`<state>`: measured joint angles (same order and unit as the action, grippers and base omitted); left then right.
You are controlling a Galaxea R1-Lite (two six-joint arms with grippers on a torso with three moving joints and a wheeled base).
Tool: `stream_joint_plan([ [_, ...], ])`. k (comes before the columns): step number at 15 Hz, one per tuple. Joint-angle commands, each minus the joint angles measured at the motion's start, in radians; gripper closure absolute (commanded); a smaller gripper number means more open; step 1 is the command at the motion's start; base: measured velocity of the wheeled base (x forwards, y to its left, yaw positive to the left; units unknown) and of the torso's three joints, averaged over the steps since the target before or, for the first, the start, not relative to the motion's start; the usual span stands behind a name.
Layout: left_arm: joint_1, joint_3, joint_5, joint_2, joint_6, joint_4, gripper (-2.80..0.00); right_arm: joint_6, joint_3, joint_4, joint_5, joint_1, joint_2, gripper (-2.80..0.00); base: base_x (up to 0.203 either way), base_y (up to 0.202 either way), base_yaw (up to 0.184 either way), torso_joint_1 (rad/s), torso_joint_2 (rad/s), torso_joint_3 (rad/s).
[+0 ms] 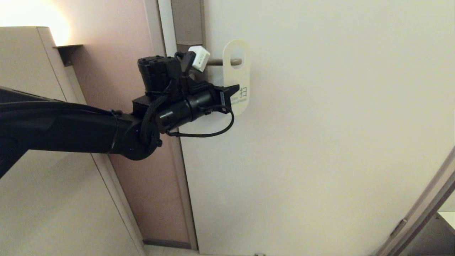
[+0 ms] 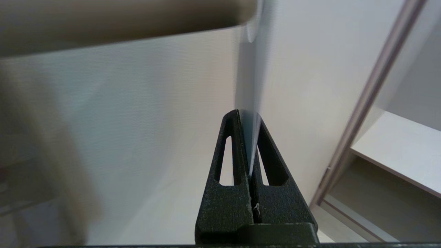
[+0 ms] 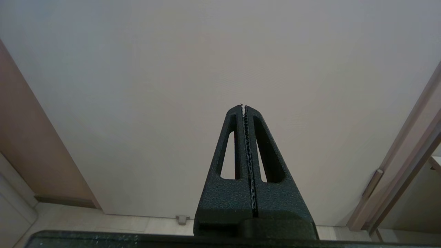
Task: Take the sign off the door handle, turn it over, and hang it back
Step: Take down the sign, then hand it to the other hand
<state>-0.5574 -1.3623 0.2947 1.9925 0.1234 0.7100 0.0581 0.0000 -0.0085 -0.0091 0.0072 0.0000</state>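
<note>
The sign shows its white face with dark grey text. Its round hole sits over the tip of the door handle, a slim lever coming off a tall brown-grey plate. My left gripper reaches in from the left and is shut on the sign's lower half. In the left wrist view the sign runs edge-on out of the closed left gripper, with the handle a blurred bar beyond. My right gripper is shut on nothing and faces the door lower down.
The pale door fills most of the view, with its frame and a pink wall strip to the left. A beige cabinet stands at far left. A shelf unit lies past the door's right edge. A small doorstop sits on the floor.
</note>
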Motion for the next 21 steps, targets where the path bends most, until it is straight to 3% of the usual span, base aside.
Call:
stream_joint_plan([
  [1, -0.016, -0.003, 0.001, 0.009, 0.001, 0.005, 0.0, 0.0, 0.0, -0.001, 0.0, 0.0, 0.002, 0.0, 0.0, 0.0, 0.0, 0.0, 0.0, 0.0],
  [10, -0.104, 0.023, -0.014, -0.025, 0.001, 0.005, 0.0, 0.0, 0.0, -0.001, 0.0, 0.0, 0.001, 0.0, 0.0, 0.0, 0.0, 0.0, 0.0, 0.0],
  [15, -0.175, 0.157, -0.013, -0.118, -0.001, 0.011, 0.0, 0.0, 0.0, -0.001, 0.0, 0.0, 0.0, 0.0, 0.0, 0.0, 0.0, 0.0, 0.0, 0.0],
  [21, -0.173, 0.324, 0.02, -0.233, 0.005, 0.012, 0.0, 0.0, 0.0, -0.001, 0.0, 0.0, 0.002, 0.0, 0.0, 0.0, 0.0, 0.0, 0.0, 0.0],
])
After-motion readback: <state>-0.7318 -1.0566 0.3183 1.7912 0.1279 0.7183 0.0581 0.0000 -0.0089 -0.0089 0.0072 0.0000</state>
